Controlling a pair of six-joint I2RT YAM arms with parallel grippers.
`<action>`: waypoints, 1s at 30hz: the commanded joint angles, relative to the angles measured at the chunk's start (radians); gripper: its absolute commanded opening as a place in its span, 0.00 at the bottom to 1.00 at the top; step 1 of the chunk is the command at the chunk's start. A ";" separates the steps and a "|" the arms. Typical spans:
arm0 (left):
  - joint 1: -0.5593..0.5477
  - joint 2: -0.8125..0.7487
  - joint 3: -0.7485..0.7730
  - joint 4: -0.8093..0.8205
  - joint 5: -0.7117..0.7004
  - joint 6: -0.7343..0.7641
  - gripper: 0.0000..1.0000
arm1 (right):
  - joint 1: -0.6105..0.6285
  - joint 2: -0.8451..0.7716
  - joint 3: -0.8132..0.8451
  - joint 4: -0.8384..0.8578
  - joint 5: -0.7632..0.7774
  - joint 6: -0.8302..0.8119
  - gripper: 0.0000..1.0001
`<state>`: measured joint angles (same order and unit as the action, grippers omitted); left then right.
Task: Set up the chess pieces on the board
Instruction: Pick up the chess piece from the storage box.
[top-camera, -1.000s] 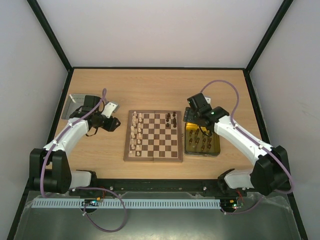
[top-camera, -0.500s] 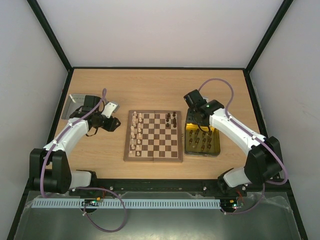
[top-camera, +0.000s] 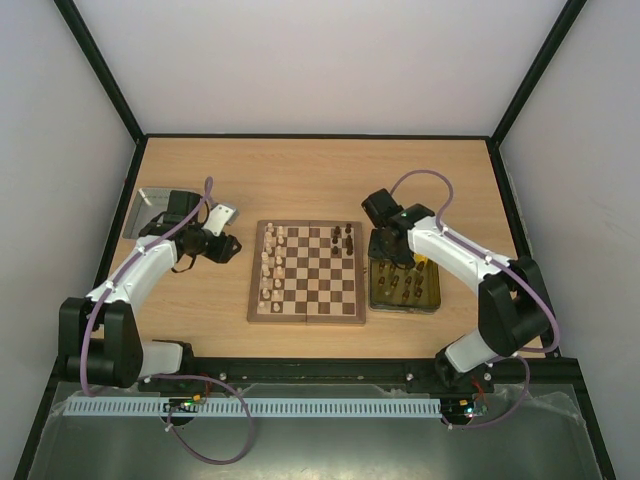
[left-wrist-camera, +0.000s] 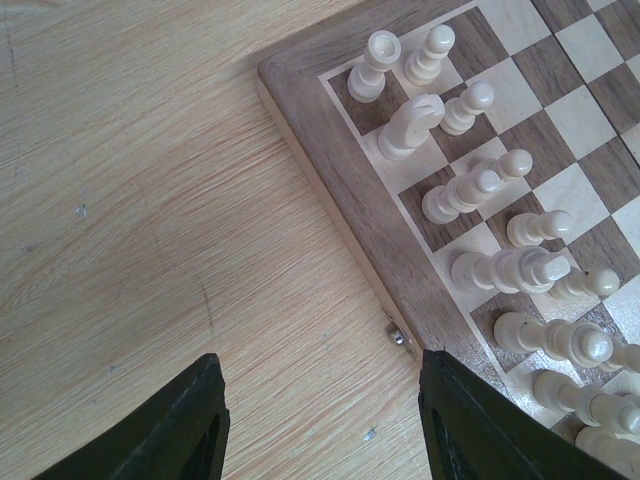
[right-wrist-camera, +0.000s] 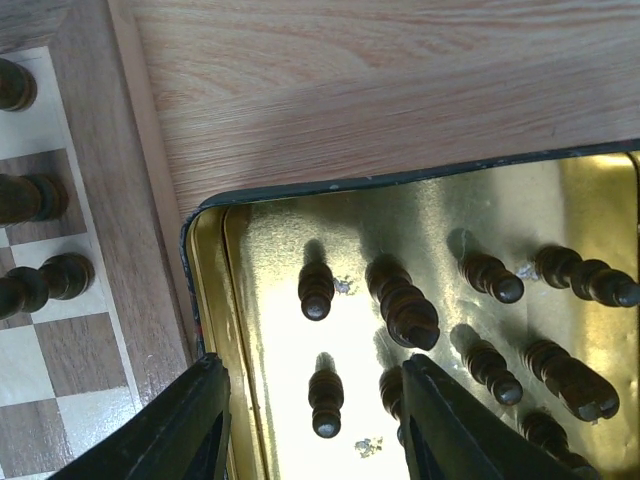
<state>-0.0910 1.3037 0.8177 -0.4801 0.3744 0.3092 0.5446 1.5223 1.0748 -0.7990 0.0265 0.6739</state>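
The board lies mid-table. Pale chess pieces stand along its left side, and a few dark ones stand at its far right. More dark pieces stand in the yellow tray. My left gripper hangs open over bare table beside the board's left frame, its jaws empty. My right gripper is open above the tray's corner nearest the board. A dark pawn stands between its fingers, untouched, and another dark piece stands by the right finger.
A silver metal tray sits at the back left behind my left arm. The black enclosure frame and pale walls bound the table. The board's latch juts from its edge near my left jaws. Several dark pieces crowd the yellow tray's right part.
My right arm has come down over the tray's corner, and its jaws have narrowed around a dark pawn. The left arm has not moved.
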 joint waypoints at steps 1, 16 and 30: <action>-0.004 -0.024 -0.018 0.000 0.016 0.002 0.55 | 0.002 -0.016 -0.019 0.003 0.014 0.010 0.45; -0.004 -0.025 -0.017 0.000 0.015 0.001 0.55 | 0.002 0.037 -0.038 0.046 -0.013 0.001 0.34; -0.004 -0.022 -0.018 0.000 0.020 0.004 0.55 | 0.002 0.104 -0.023 0.068 0.003 0.000 0.29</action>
<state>-0.0914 1.3029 0.8165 -0.4801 0.3782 0.3096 0.5446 1.6100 1.0302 -0.7395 0.0002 0.6769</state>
